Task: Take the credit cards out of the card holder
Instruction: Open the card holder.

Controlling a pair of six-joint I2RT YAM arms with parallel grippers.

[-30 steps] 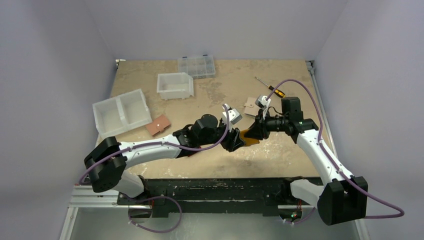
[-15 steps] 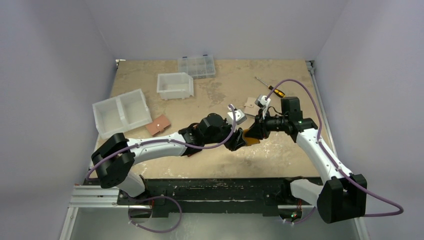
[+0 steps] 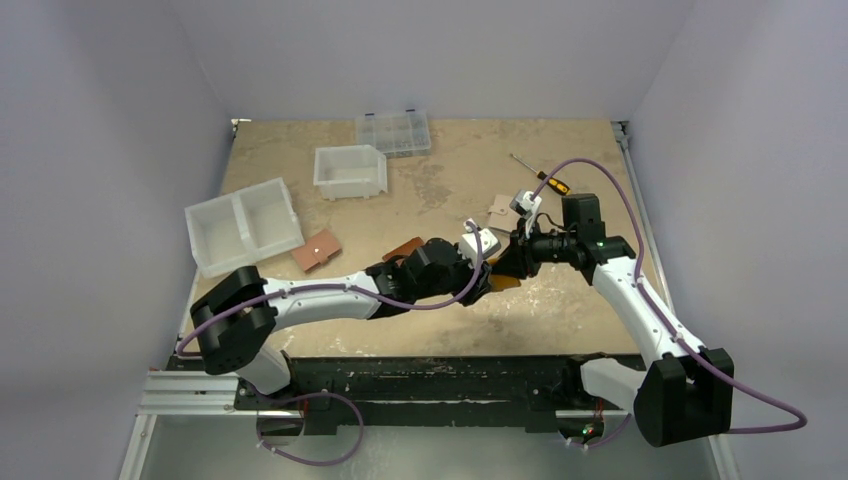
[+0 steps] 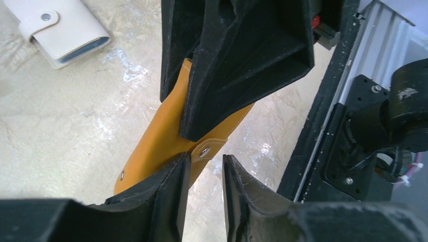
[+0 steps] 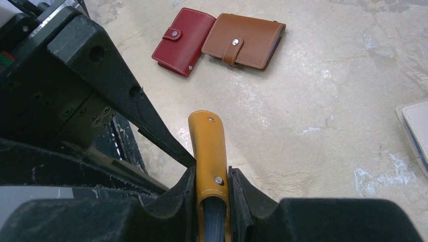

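My right gripper is shut on the mustard-yellow card holder, which it keeps above the table at mid right. The holder is folded. Blue-grey edges of the credit cards show in its end between the right fingers. My left gripper has come up from the left. Its jaws stand a narrow gap apart. The holder's snap tab sits just past the tip of the left-hand finger, which lies against the holder's side. Nothing is between these jaws.
A dark red wallet and a brown wallet lie together on the table. A whitish wallet lies behind the grippers. White bins, a clear organizer and a screwdriver are further back.
My left arm has stayed close to the held card holder and its jaws have narrowed. The right arm and the holder have stayed still.
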